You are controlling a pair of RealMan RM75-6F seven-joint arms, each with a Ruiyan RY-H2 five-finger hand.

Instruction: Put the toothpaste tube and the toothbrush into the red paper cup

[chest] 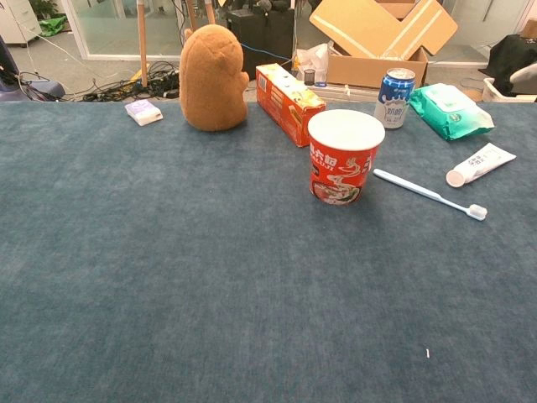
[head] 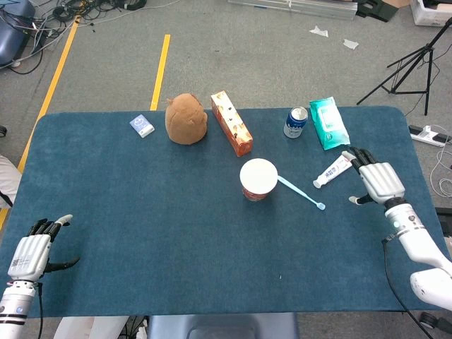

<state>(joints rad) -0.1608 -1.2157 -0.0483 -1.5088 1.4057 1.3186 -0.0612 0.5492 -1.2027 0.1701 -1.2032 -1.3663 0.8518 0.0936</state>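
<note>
**Fingers spread above the toothpaste tube, nothing held yet**

Fingers [head: 361, 157] of the right hand [head: 378, 180] are spread wide and hold nothing; their tips are in the air, well above the flat end of the toothpaste tube [head: 335, 169]. This hand appears in the head view and just barely at the right edge of the chest view. The left hand [head: 30, 253] hovers over the near left corner of the blue counter [head: 141, 212], well apart from everything, its fingers loosely apart and empty.

The toothpaste tube lies flat on the counter, cap toward the middle, near the right edge. A light blue toothbrush [head: 301, 193] lies flat between the tube and the red paper cup [head: 258, 179], its handle end just beside the cup and its bristle end pointing toward the near right. The cup stands upright near the counter's centre, with a white top.

Along the far side sit a small white packet [head: 142, 126], a brown plush toy [head: 186, 119], an orange carton [head: 231, 123], a blue drink can [head: 295, 122] and a teal wipes pack [head: 328, 123].
</note>
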